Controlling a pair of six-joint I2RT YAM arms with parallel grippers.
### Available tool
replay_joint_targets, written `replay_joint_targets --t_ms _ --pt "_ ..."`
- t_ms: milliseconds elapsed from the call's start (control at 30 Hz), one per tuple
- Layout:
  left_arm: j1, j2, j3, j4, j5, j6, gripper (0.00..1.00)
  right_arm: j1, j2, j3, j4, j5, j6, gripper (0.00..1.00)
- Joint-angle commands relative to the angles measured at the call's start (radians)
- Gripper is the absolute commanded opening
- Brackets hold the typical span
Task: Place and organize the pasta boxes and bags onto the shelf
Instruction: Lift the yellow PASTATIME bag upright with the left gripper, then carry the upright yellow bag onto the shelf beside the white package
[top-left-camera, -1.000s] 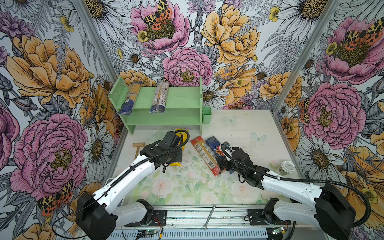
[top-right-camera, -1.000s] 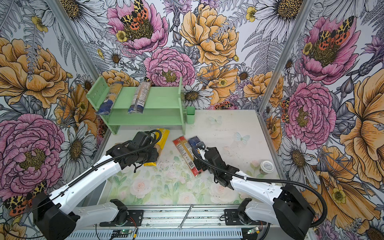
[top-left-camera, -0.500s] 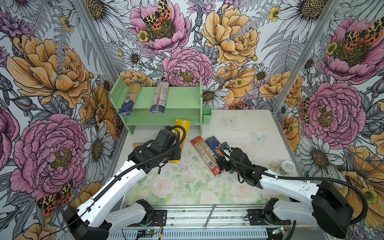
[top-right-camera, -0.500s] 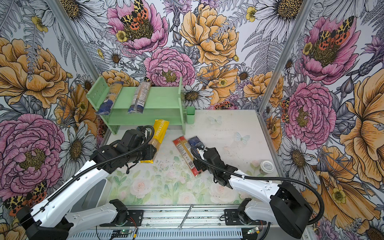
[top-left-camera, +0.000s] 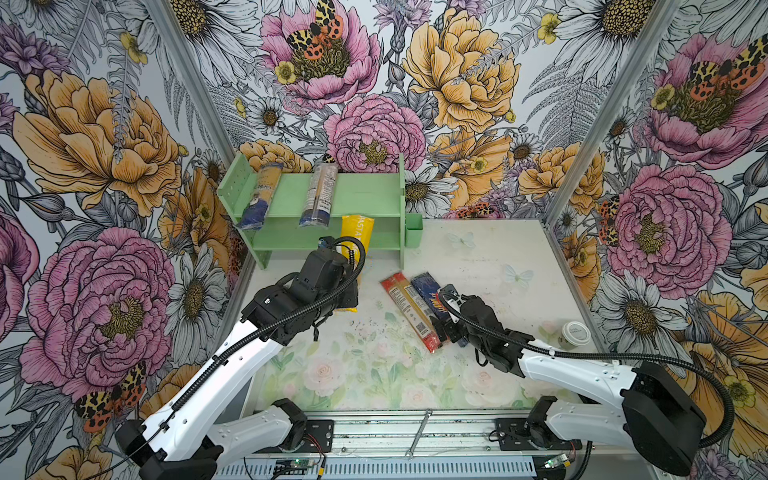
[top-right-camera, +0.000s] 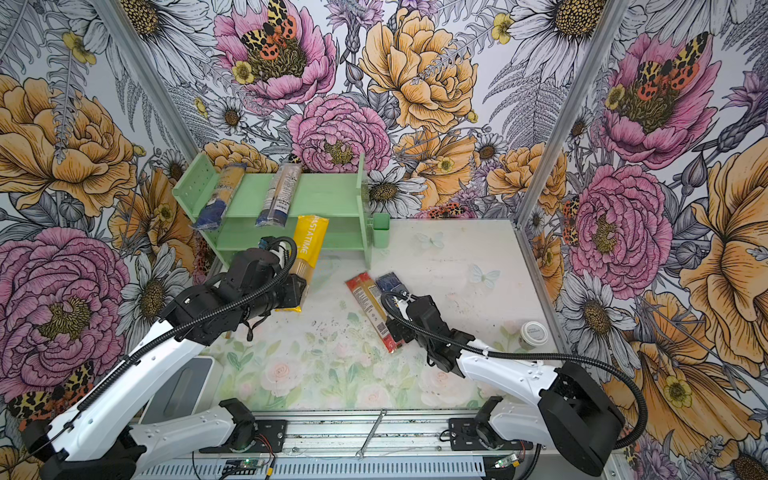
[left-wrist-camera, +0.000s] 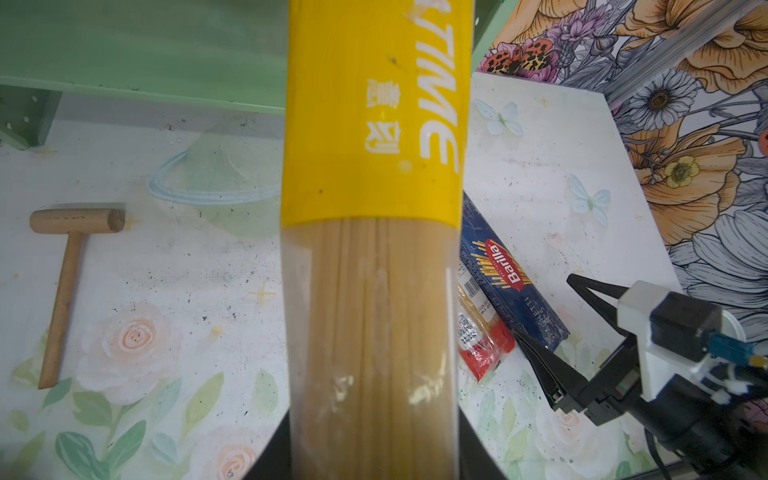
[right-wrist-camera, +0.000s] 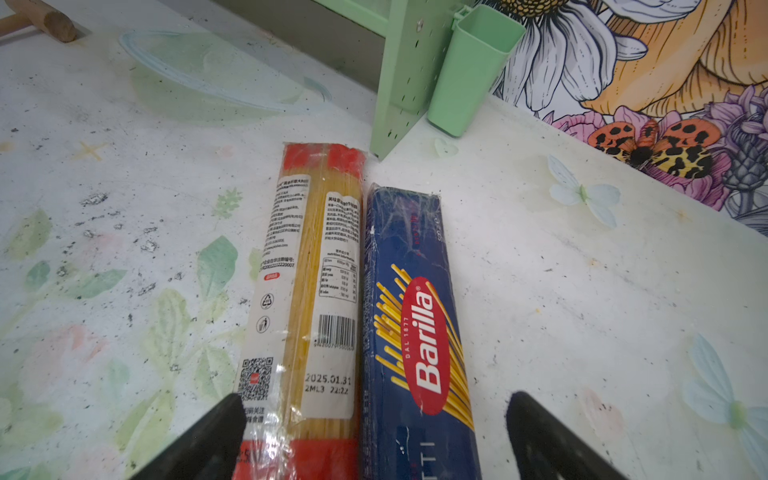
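My left gripper (left-wrist-camera: 374, 457) is shut on the clear lower half of the yellow bag (top-left-camera: 358, 232), held above the table. The bag's yellow end points at the mint-green shelf (top-left-camera: 365, 195) and overlaps its lower tier in both top views. Two clear bags with dark blue ends (top-left-camera: 259, 199) (top-left-camera: 318, 195) lie on the top tier. The red-ended clear bag (right-wrist-camera: 311, 291) and the dark blue Barilla box (right-wrist-camera: 415, 311) lie side by side on the table. My right gripper (right-wrist-camera: 374, 419) is open, a finger on each outer side of their near ends.
A small green cup (top-left-camera: 413, 236) hangs on the shelf's right side. A wooden mallet (left-wrist-camera: 66, 282) lies on the table left of the yellow bag. A white-lidded jar (top-left-camera: 575, 334) stands near the right wall. A pale round pattern is printed on the table before the shelf.
My left gripper has lifted the yellow bag higher, and its far end now reaches the lower tier. The right gripper has stayed at the two packs on the table.
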Motion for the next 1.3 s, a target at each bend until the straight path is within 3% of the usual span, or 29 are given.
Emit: replay_joint_targets --t_ms 0,733,1267 --pt "-0.01 -0.005 0.087 0.141 -0.074 0.044 0.0 -0.009 0.002 0.031 0.018 0.003 0.005 1.0" --pt "-0.007 0.264 0.361 0.28 -0.094 0.17 0.0 -0.012 -0.037 0.018 0.002 0.023 0.002 1.0" --pt "0.071 0.373 0.474 0.308 -0.111 0.197 0.0 -0.013 -0.059 0.011 -0.01 0.028 0.004 1.0"
